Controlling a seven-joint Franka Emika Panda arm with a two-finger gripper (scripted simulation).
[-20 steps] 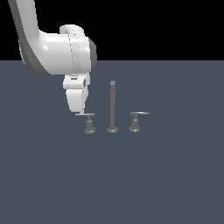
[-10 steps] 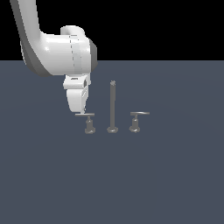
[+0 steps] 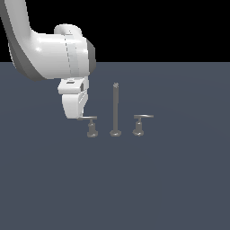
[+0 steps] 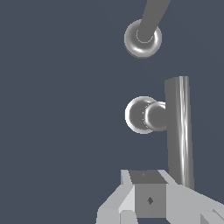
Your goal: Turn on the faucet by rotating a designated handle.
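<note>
The faucet's tall thin post [image 3: 115,110] stands on a round foot between two short handles. The handle [image 3: 91,126] on the exterior view's left has a slim stem and a thin straight lever bar [image 3: 87,118]. In the wrist view its hub [image 4: 141,114] and flat lever [image 4: 178,131] show, with the post's foot [image 4: 142,38] beyond. My gripper [image 3: 78,115] is low beside the lever's outer end, fingertips touching or nearly touching it. Its fingers [image 4: 148,200] look pressed together and hold nothing.
The twin handle [image 3: 139,124], with a matching slim stem and straight lever, stands on the far side of the post, toward the exterior view's right. Everything sits on a flat dark grey floor [image 3: 134,188].
</note>
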